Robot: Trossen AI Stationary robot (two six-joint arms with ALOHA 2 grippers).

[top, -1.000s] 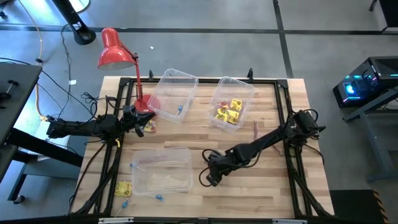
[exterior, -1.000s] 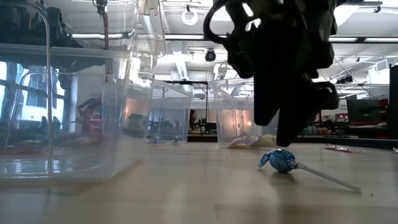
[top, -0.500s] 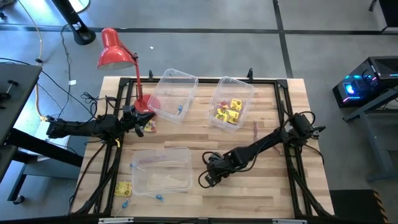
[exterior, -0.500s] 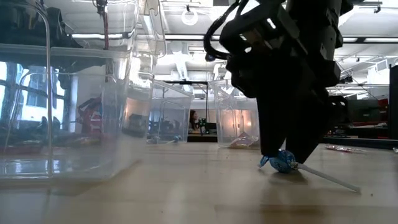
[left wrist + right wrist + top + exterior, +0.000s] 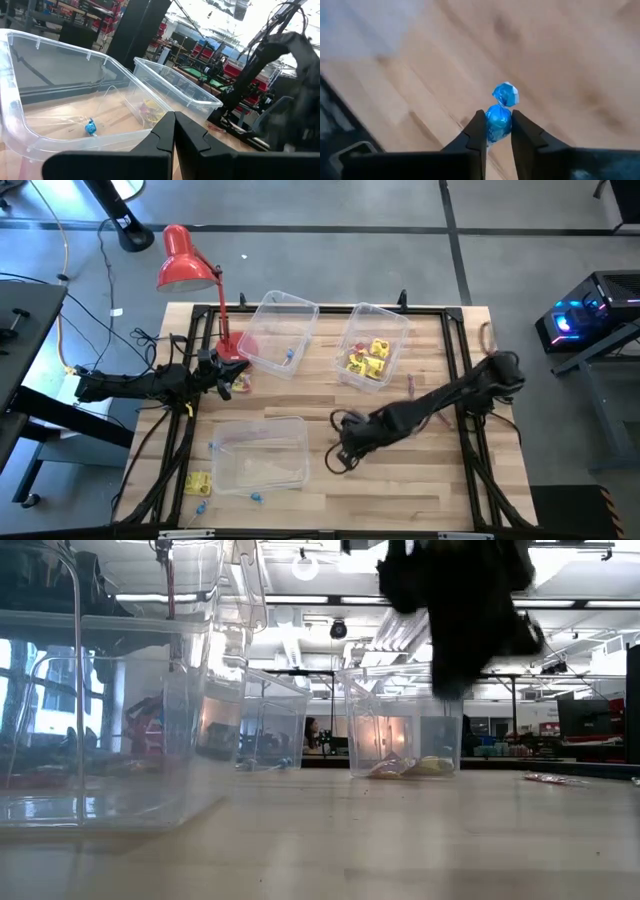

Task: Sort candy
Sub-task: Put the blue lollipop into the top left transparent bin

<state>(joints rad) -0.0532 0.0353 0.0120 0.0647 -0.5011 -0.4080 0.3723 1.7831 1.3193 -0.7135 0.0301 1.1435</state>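
Spanning the high view, a pale wooden table [image 5: 400,490] carries three clear plastic bins [image 5: 262,454] and a red desk lamp [image 5: 187,260]. Over its middle, off the surface, hangs the right gripper [image 5: 498,136], pinched tight on a blue foil-wrapped lollipop [image 5: 498,120]. At the table's left edge waits the left gripper [image 5: 174,131], fingers pressed together, empty.

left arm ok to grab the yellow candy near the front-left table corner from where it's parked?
Probably yes. The left gripper sits shut by the lamp base, and the yellow candy lies in the open beside the near bin, with nothing between.
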